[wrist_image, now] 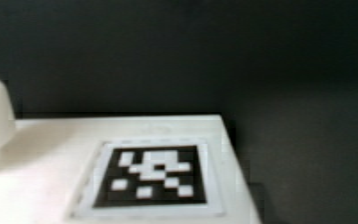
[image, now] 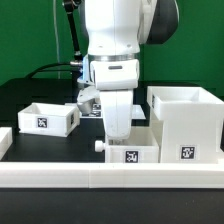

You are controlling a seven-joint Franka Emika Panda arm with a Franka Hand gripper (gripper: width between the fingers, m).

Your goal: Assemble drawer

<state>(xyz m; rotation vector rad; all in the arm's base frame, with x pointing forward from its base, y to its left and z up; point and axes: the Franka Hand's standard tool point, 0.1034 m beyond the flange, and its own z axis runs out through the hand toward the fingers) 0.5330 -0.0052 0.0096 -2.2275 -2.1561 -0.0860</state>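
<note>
Gripper low over the middle tray of the drawer set.
The arm (image: 115, 40) points its gripper (image: 118, 134) straight down at the left end of the middle tray (image: 130, 153), whose knob (image: 98, 146) sticks out toward the exterior view's left. The fingertips are hidden, so I cannot tell whether they are apart or holding anything. The housing (image: 188, 120) stands just beside this tray on the exterior view's right, and the second tray (image: 45, 117) sits well apart on the left. The wrist view shows a blurred tag (wrist_image: 153, 178) on a white face (wrist_image: 51, 150), close up.
</note>
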